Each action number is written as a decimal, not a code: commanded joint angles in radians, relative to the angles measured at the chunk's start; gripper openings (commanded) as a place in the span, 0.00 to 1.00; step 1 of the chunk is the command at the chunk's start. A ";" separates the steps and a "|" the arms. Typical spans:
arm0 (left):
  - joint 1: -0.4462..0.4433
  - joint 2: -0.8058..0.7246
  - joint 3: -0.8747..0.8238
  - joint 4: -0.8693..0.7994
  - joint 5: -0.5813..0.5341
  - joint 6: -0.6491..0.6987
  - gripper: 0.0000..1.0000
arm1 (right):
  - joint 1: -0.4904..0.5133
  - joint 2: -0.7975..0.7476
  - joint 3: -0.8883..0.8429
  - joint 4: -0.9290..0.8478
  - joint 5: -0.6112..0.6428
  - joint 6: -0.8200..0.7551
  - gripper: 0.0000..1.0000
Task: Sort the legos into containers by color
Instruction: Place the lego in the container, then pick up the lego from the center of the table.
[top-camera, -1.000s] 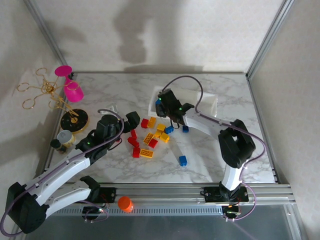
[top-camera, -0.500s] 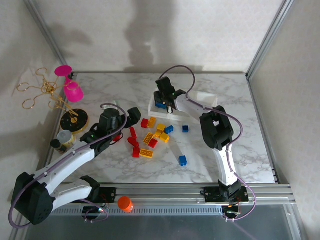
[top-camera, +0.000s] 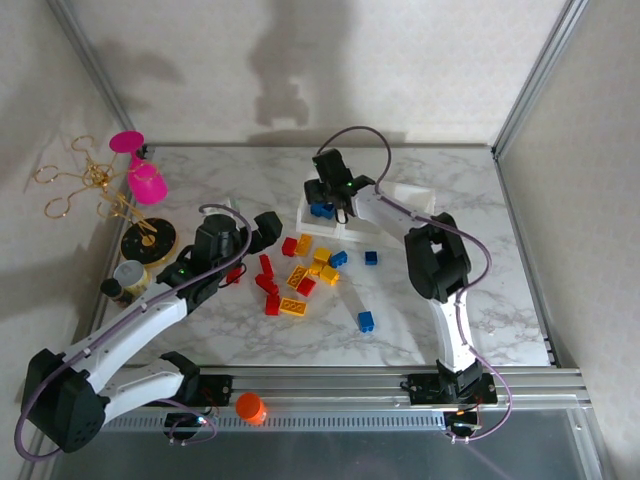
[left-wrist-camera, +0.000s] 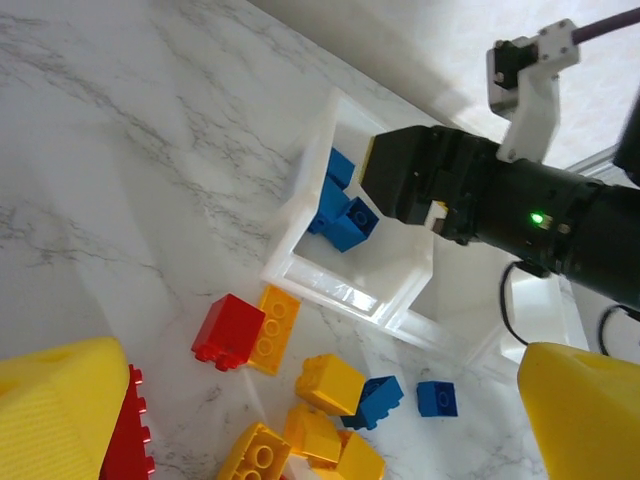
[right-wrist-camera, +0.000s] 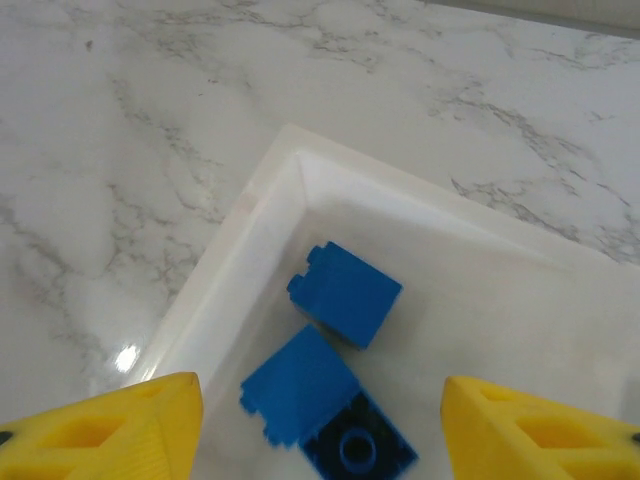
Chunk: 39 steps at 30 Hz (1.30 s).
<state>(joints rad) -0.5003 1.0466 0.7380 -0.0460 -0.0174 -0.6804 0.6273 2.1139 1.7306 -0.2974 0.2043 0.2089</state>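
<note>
Moved: my right pincer (right-wrist-camera: 320, 425) has shifted but stayed over the containers (left-wrist-camera: 340, 295), jaws spreading.
Grip: open, holding nothing.
Sorted: blue legos (right-wrist-camera: 345, 295) lie in the end compartment beneath it.
Other side: my left pincer (left-wrist-camera: 320, 415) is open above the loose legos (top-camera: 300, 278) on the worktop (top-camera: 330, 345).

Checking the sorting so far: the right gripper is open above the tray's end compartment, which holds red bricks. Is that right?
No. The bricks in there are blue, not red; the right wrist view shows it. The right gripper is open above the tray's end compartment, which holds blue bricks.
</note>
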 joint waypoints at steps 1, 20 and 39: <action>0.004 -0.032 0.029 -0.011 0.035 0.003 1.00 | 0.014 -0.179 -0.086 0.031 -0.037 0.011 0.66; -0.138 -0.117 -0.125 0.029 0.011 -0.085 1.00 | 0.025 -0.636 -0.769 0.061 0.061 0.328 0.77; -0.199 -0.074 -0.173 0.104 -0.013 -0.121 1.00 | -0.003 -0.449 -0.828 0.125 0.118 0.384 0.60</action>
<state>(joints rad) -0.6888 0.9661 0.5728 0.0277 -0.0036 -0.7906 0.6323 1.6409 0.8661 -0.1829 0.2794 0.5968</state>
